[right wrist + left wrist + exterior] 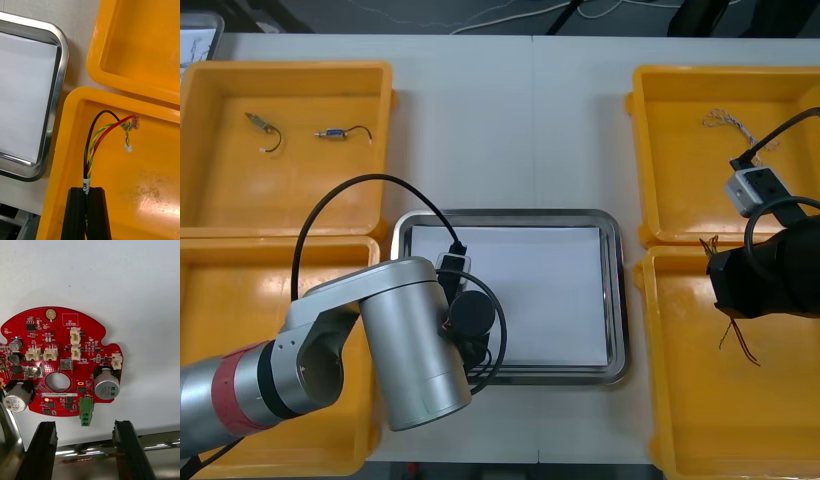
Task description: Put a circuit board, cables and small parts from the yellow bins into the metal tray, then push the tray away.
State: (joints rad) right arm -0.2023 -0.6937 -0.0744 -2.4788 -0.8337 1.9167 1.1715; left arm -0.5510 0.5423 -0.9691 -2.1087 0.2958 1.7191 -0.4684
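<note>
Red-yellow cable (98,139) in right end effector (87,193)

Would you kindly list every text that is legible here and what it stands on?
"QC STICKER": on the red circuit board ahead of the open left gripper.
Its white strip label: too small to read for sure; its right capacitor: "330", "63V".
White tag on the red and yellow cable held by the right gripper: blurred.
</note>
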